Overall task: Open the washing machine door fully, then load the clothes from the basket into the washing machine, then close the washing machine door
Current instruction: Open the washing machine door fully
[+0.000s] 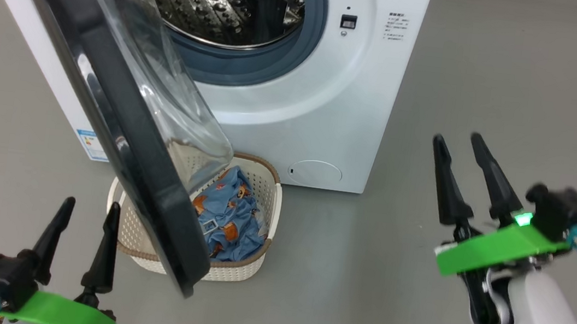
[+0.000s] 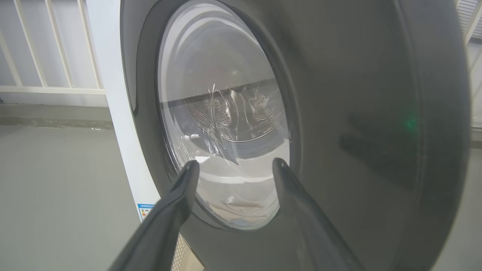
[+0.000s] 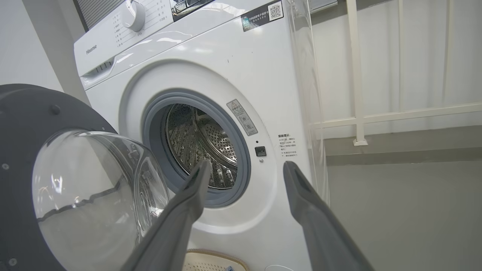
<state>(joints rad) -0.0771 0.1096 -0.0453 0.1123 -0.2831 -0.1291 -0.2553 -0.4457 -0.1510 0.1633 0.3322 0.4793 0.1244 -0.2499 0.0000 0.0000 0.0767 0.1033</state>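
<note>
While left gripper (image 1: 92, 204), right gripper (image 1: 456, 137) stand wide, clothes (image 1: 227, 215) lie inside basket (image 1: 242, 273).

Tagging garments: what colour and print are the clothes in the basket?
The clothes are light blue with orange-brown cartoon animals; clearest in head view.

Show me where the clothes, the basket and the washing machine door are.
the clothes (image 1: 230, 207), head view, on the blue fabric.
the basket (image 1: 236, 275), head view, on its perforated front wall.
the washing machine door (image 1: 139, 166), head view, on its black ring.
</note>
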